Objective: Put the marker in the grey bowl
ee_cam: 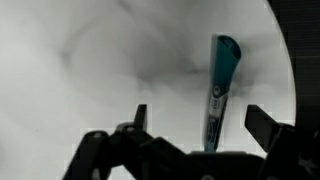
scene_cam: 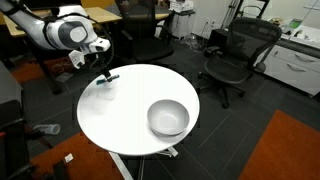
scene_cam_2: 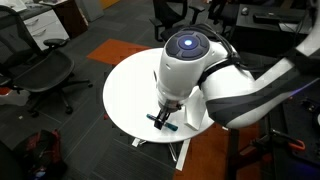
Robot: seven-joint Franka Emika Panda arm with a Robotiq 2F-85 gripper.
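Hanging low over the white round counter with jaws released and spread wide, clasping nothing. Straddling the marker, seen in the wrist view as a slim teal stick lying flat on the counter inside the gap between the jaws. Sitting off-centre over it, with the stick nearer to the fingertip at the right of that picture than to the one at its left, and touching neither as far as can be told. Poised in an exterior view right above the same marker, a short dark stroke just under the jaws and close to the counter's rim. Standing well apart from the grey bowl, set upright across the counter from the jaws, pale and smooth inside. Hiding much of the counter in an exterior view behind the bulky white arm, with the bowl not to be made out there.
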